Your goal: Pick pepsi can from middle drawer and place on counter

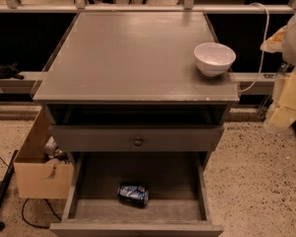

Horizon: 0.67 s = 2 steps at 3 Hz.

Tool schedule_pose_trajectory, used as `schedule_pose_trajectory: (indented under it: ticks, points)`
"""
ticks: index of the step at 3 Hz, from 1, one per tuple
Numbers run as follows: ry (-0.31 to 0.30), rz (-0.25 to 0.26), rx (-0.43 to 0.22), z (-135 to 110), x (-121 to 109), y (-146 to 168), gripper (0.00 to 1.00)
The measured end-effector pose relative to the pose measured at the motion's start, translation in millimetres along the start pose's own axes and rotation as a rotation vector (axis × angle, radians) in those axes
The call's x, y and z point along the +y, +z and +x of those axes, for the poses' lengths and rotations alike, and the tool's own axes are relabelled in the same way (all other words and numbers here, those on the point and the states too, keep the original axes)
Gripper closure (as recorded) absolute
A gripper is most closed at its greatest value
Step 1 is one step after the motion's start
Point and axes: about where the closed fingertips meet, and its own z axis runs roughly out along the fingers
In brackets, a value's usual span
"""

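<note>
camera view is filled nearest by the middle drawer [138, 174], which is pulled out toward the near edge with its flat grey floor laid bare. the pepsi can [133, 194] is seen lying on its side on that floor, close to the front wall and slightly left of the middle, with its length running roughly left to right. left of the cabinet a cardboard box [42, 174] is set on the speckled floor [256, 181]. just beyond the open drawer a closed drawer front [89, 138] with a small round knob [137, 141] is found. farther still the counter [128, 58] is spread out, with a white bowl [214, 58] standing upright near its near right corner and a white cable [264, 38] hanging past its right edge. the gripper is caught at the right edge of the view, so its place can be given as above and beside the counter's right side, and its state is wide open. the task is judged to be at its first step: the can is not yet reached or grasped. for the next move the gripper would need to be brought down into the drawer, clear of the drawer front above, and lined up across the can's narrow width. since the can lies on its round side, it could be set rolling by an off-centre touch.
</note>
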Motion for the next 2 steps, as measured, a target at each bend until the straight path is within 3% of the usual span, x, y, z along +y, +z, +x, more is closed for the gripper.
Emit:
schedule_pose_trajectory:
  ticks: [2]
  points:
    - [0.007,0.005,-0.036,-1.0,4.9,0.5,0.0]
